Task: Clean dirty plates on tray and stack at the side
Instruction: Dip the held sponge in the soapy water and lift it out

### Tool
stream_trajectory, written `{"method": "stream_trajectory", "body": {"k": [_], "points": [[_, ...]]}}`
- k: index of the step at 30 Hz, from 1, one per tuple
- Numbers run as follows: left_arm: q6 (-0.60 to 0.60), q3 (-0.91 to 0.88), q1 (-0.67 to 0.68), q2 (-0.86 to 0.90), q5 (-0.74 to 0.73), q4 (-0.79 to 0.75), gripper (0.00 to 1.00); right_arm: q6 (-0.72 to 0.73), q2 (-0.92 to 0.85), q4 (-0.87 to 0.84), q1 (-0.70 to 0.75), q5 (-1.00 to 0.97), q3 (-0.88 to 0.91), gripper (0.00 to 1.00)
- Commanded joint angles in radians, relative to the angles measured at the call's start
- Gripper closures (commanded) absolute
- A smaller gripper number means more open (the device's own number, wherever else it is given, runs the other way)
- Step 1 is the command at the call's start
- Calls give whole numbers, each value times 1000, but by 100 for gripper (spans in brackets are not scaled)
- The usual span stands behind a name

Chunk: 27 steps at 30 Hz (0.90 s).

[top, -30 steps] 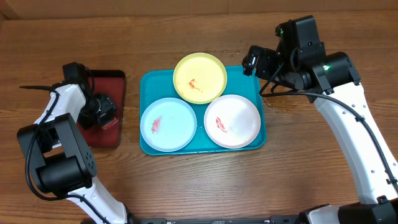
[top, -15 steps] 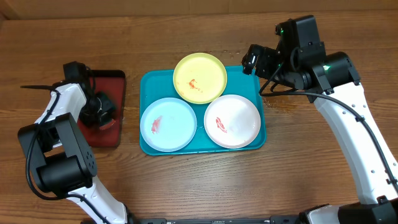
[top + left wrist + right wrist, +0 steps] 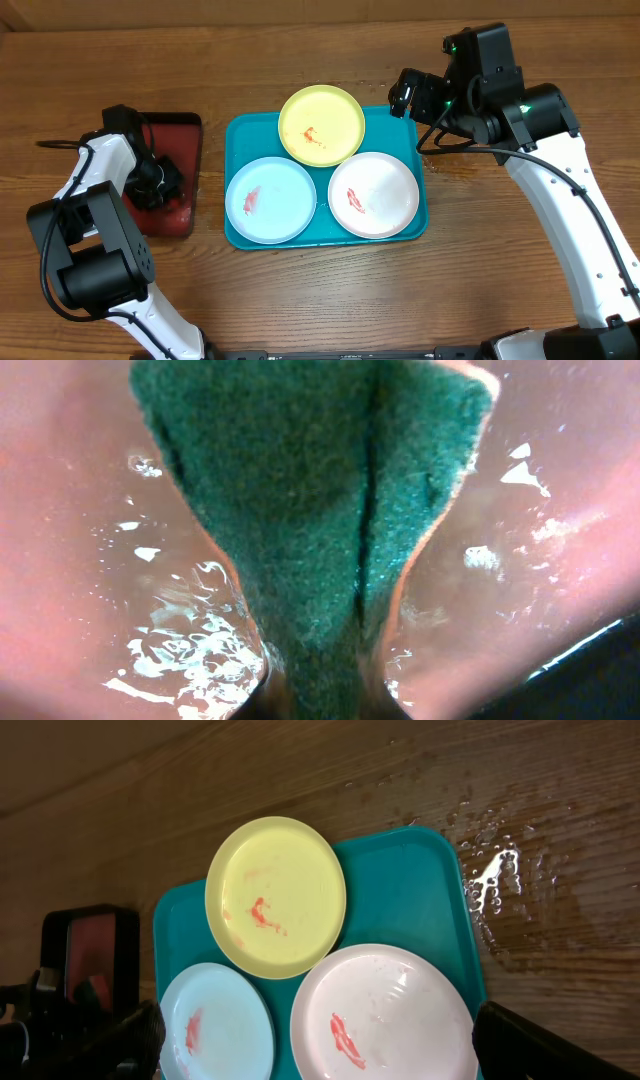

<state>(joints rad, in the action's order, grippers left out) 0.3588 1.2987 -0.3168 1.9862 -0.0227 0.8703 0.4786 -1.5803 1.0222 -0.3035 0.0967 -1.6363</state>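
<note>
Three plates lie on the turquoise tray (image 3: pixel 322 229): a pale yellow plate (image 3: pixel 321 124) at the back, a pale blue plate (image 3: pixel 270 199) front left, a white plate (image 3: pixel 373 194) front right. Each carries a red smear. My left gripper (image 3: pixel 160 180) is down in the small dark red tray (image 3: pixel 182 130), shut on a green scouring sponge (image 3: pixel 320 490) that narrows into the jaws of the left gripper (image 3: pixel 325 705). My right gripper (image 3: pixel 405 95) hangs open above the tray's far right corner. In the right wrist view the right gripper (image 3: pixel 318 1020) has nothing between its fingers.
The red tray's floor (image 3: pixel 80 510) is wet and glistening. Water droplets (image 3: pixel 495 870) spread over the wooden table just right of the turquoise tray (image 3: pixel 400 890). The right arm reaches in from the right side, the left arm from the bottom edge, at the left.
My left gripper has closed on the green sponge in the red tray and shifted slightly. The right arm and the plates have stayed where they were.
</note>
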Motion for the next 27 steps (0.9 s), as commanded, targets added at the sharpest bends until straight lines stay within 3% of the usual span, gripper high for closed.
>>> {"method": "stream_trajectory", "body": {"k": [1, 3, 10, 15, 17, 22, 27], "points": [[-7, -17, 2, 41, -16, -23, 65, 5, 0, -3, -6, -11, -3, 0], [-7, -17, 2, 41, 16, -47, 0, 5, 0, -3, -6, -11, -3, 0], [-8, -17, 2, 41, 142, -177, 0, 5, 0, -3, -6, -11, -3, 0], [-8, -17, 2, 41, 153, -242, 0, 5, 0, -3, -6, -11, -3, 0], [-8, -17, 2, 41, 153, -246, 16, 5, 0, -2, -6, -11, -3, 0], [-8, -17, 2, 41, 166, -247, 94, 5, 0, -3, -6, -11, -3, 0], [-20, -17, 2, 41, 190, -242, 96, 5, 0, -2, -6, -11, -4, 0]]}}
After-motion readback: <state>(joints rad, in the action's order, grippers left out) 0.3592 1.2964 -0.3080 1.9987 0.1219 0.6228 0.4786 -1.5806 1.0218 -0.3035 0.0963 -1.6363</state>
